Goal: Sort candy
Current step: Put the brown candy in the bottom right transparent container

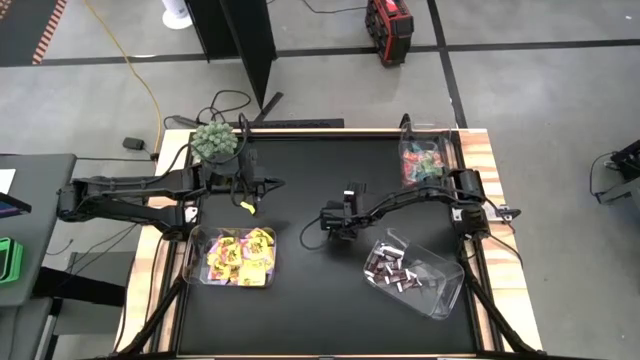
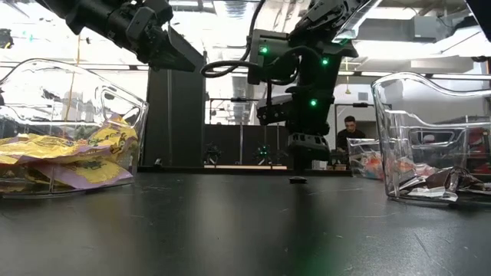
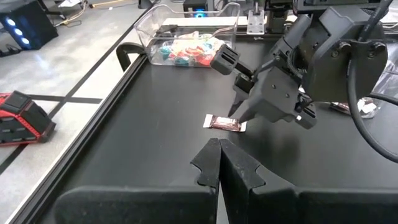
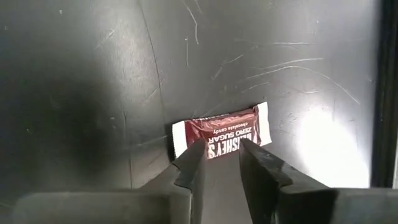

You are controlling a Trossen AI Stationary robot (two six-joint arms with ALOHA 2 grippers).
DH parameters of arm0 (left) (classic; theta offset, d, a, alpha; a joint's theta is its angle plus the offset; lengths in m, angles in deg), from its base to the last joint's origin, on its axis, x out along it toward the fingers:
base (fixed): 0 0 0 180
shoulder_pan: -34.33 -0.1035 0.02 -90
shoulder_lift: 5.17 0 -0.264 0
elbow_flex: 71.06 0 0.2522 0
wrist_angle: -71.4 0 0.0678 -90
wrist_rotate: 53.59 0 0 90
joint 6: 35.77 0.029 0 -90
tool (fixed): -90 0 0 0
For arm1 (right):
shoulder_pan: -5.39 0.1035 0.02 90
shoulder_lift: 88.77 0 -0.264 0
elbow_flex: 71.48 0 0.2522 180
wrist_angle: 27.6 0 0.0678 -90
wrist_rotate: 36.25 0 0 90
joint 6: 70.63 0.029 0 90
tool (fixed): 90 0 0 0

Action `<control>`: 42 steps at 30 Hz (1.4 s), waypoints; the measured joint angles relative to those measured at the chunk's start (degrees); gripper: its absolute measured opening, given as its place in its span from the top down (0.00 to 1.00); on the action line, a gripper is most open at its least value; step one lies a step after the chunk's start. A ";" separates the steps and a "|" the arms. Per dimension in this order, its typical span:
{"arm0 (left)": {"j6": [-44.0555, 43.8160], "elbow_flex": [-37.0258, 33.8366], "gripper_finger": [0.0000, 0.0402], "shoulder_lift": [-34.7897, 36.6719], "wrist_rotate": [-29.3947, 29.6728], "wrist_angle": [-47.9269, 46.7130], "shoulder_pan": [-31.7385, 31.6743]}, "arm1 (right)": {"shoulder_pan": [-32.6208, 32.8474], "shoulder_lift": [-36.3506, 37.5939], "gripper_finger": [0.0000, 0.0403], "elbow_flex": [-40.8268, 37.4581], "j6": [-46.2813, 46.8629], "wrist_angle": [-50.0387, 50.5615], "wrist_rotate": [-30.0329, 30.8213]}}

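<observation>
A dark brown mini bar lies flat on the black table, near its middle, also seen in the left wrist view and the low view. My right gripper slants down over it. The fingers stand a little apart, their tips close above the bar's near long edge. In the low view a thin gap shows between the right gripper and the bar. My left gripper hovers shut and empty at the left, pointing toward the bar.
Three clear bins stand on the table: yellow packets at the near left, dark bars at the near right, teal-and-pink sweets at the far right. A fuzzy green plant sits at the far left. A yellow piece shows under the left arm.
</observation>
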 joint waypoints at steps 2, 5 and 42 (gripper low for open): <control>0.02 0.00 1.00 0.00 0.00 0.00 0.00 | -0.07 0.16 0.73 0.19 2.53 0.12 -0.50; 0.24 0.00 1.00 0.00 0.00 0.00 0.00 | -1.35 1.41 0.72 1.75 10.45 0.19 -4.79; 0.28 0.00 1.00 0.00 0.00 -0.34 0.00 | -8.74 -1.34 0.37 1.68 43.16 -0.18 -15.93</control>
